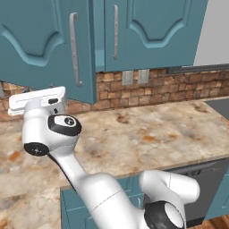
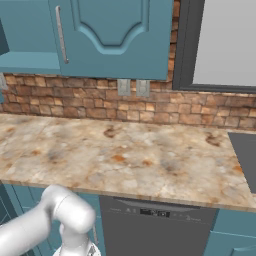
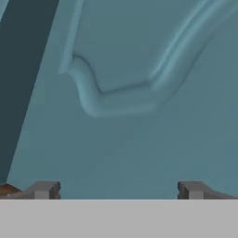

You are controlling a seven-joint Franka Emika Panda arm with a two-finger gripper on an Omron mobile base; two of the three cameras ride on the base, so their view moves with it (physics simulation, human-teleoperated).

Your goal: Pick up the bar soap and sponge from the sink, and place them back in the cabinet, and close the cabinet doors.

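Observation:
The cabinet doors hang above the counter. The left door [image 1: 40, 40] stands swung out toward me, its long silver handle [image 1: 75, 49] near its right edge. The right door [image 1: 152, 31] looks shut, also seen as the arched door [image 2: 110, 35]. My white hand [image 1: 38, 99] is raised at the left, just below and in front of the left door's lower edge. My gripper [image 3: 118, 189] is open, nothing between its fingertips [image 3: 44, 189], and faces the door's arched panel [image 3: 121, 93] close up. Bar soap and sponge are out of view.
A marbled counter [image 1: 147, 134] runs under the cabinet, with a brick backsplash [image 2: 100, 102] and two wall outlets [image 1: 135, 77]. A dark grey slab [image 2: 245, 155] is set in the counter at far right; whether it is the sink I cannot tell. A dishwasher front [image 2: 150, 225] sits below.

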